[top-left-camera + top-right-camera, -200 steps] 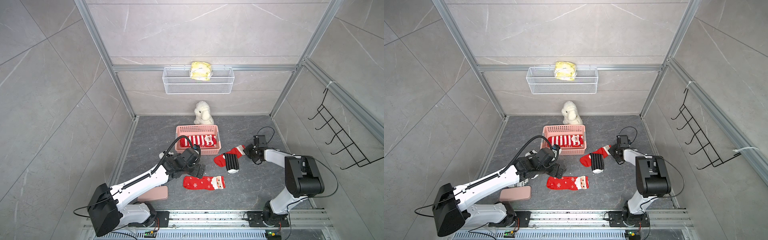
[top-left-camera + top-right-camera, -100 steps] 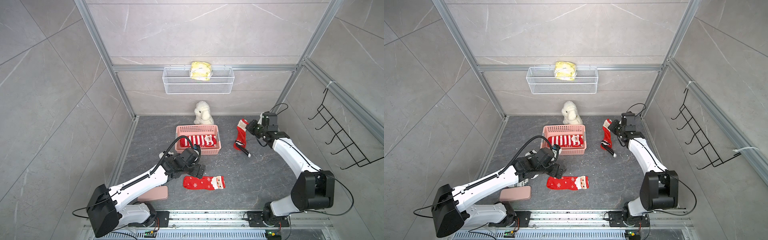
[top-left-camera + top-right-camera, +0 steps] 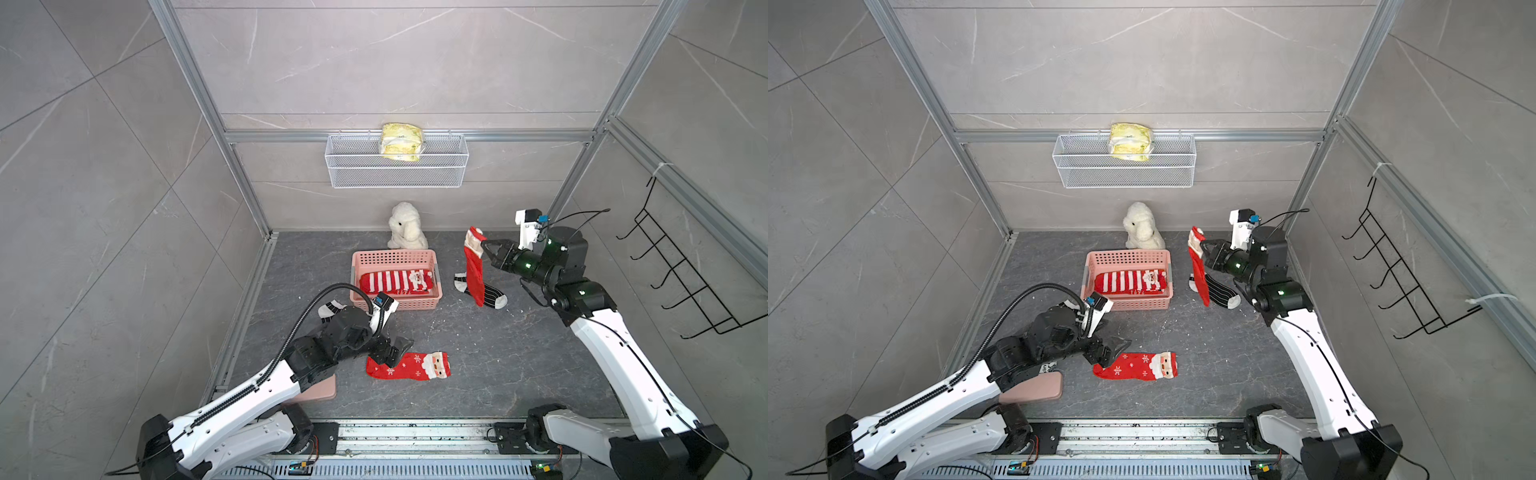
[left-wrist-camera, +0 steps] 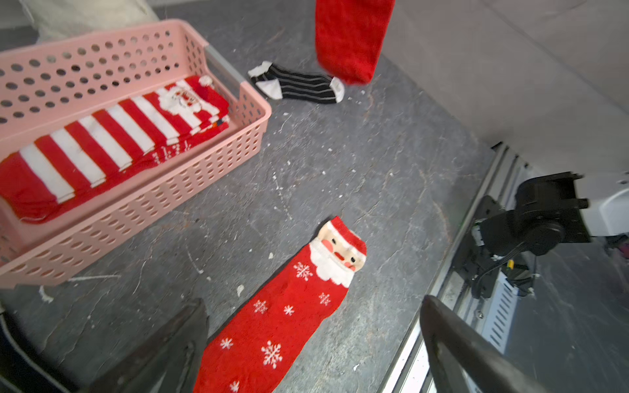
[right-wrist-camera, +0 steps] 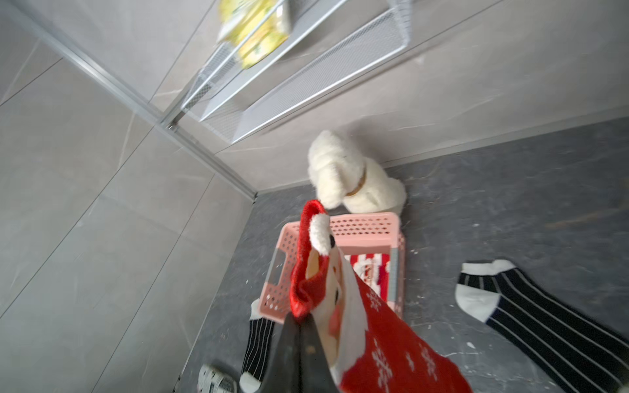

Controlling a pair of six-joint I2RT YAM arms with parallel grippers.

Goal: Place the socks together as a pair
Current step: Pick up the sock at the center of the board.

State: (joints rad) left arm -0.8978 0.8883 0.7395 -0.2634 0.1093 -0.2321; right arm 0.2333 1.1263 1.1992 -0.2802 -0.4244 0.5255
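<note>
Red snowflake sock (image 3: 407, 365) w/ Santa face, red/white striped sock (image 3: 395, 281), pink basket (image 3: 395, 254), blk sock (image 3: 494, 297) w/ white stripes.

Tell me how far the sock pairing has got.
Done: striped socks sit stacked in the basket. In hand: right gripper holds one Santa sock aloft; its match lies on the floor by the open left gripper. Left: joining those, and the two black socks lie apart.

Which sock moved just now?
The right gripper lifted one red Santa sock off the floor, up and toward the back; it hangs pinched. The black striped sock got dragged back slightly, still on the floor. The left gripper shifted a little; the other Santa sock and pink basket stayed.
</note>
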